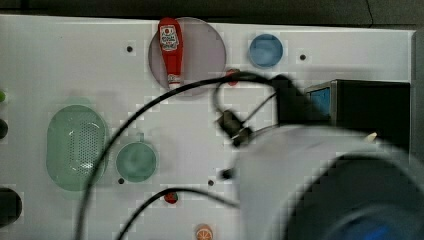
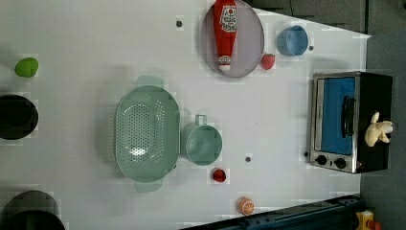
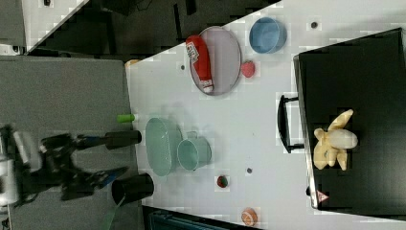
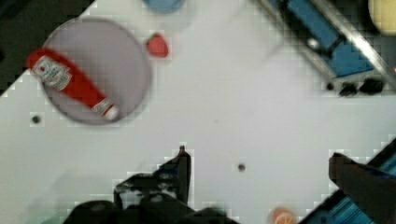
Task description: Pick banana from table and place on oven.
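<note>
Banana (image 3: 335, 140): peeled, pale yellow, lying on the black top panel of the oven (image 3: 368, 86). In the right view it sits near the front edge of that panel, just behind the bar handle. In the left view it rests at about 3 o'clock from the blue-tinted glass door.

Banana contact: resting on the oven top, clear of the surface (image 2: 95, 43) and not touching the claw.

Task status: judged complete as to placement. The fruit is off the surface and sits on the oven. No further transfer appears to be needed.

Remaining work: judged to be only parking the arm. The banana looks settled, with its peel flaps splayed against the panel.

Claw (image 4: 259, 170): spread wide and empty. In the wrist view one dark finger (image 4: 182, 168) and the opposite finger stand well apart, with bare white surface between them.

Arm pose: in the right view the arm hangs high above the surface, at about 9 o'clock from the green colander (image 3: 160, 146), well apart from the oven. In the top view its pale body bulks over the frame's 5 o'clock area, with black cables looping across.

Wrist direction: the wrist camera looks down on the surface, taking in the grey plate (image 4: 93, 70) with the ketchup bottle (image 4: 70, 84) on it.

Risk: judged low. The claw is well apart from the banana.
</note>
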Motion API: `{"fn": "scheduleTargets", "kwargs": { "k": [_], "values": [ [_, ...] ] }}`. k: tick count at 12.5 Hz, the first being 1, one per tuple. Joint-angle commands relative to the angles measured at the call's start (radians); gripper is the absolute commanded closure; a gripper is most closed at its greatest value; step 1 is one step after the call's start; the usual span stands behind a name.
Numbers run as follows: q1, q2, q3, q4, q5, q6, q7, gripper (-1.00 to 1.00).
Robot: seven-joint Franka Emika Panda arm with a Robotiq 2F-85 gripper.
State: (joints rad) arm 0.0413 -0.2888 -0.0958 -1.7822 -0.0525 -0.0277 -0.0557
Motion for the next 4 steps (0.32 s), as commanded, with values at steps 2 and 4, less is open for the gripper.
{"fn": "scheduleTargets", "kwargs": {
  "k": [2, 4],
  "values": [
    [-0.014, -0.011, 0.01, -0.049, -0.016, -0.02, 0.177, -1.0],
    [-0.014, -0.012, 0.002, -0.049, -0.016, -0.019, 0.177, -1.0]
  ]
}}
